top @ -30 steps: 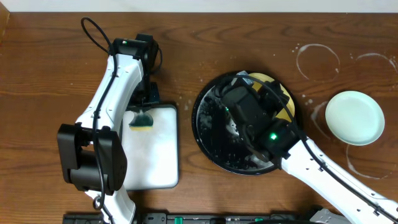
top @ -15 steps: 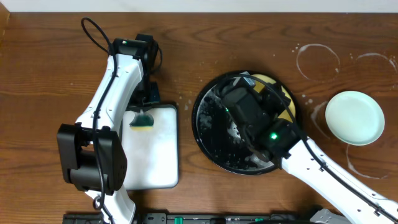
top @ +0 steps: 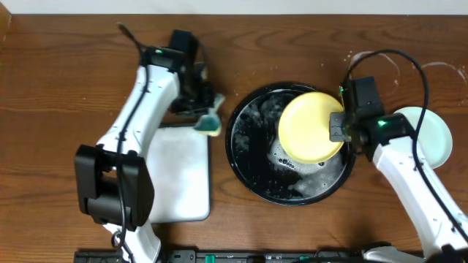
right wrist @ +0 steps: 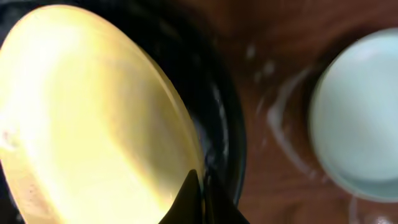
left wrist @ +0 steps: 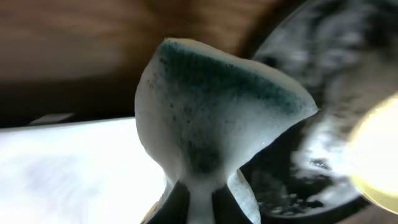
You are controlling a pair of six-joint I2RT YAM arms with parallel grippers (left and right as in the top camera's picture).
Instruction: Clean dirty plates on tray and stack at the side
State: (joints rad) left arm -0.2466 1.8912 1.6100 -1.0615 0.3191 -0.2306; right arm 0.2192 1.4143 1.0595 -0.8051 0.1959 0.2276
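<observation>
You had the yellow plate (top: pixel 311 126) over the right half of the round black tray (top: pixel 252 150), which was wet with white foam, mid-frame. One mint-green plate (top: pixel 436 137) lay on the brown table (top: pixel 292 44) at the right edge.

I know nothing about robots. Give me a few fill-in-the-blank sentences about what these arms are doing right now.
1. The plate gripped by the right fingers over the black tray is ___ in colour.
2. The left fingers pinch a foamy green ___.
3. The mint-green plate rests on the wooden ___, outside the tray.
Missing words: yellow; sponge; table.
</observation>
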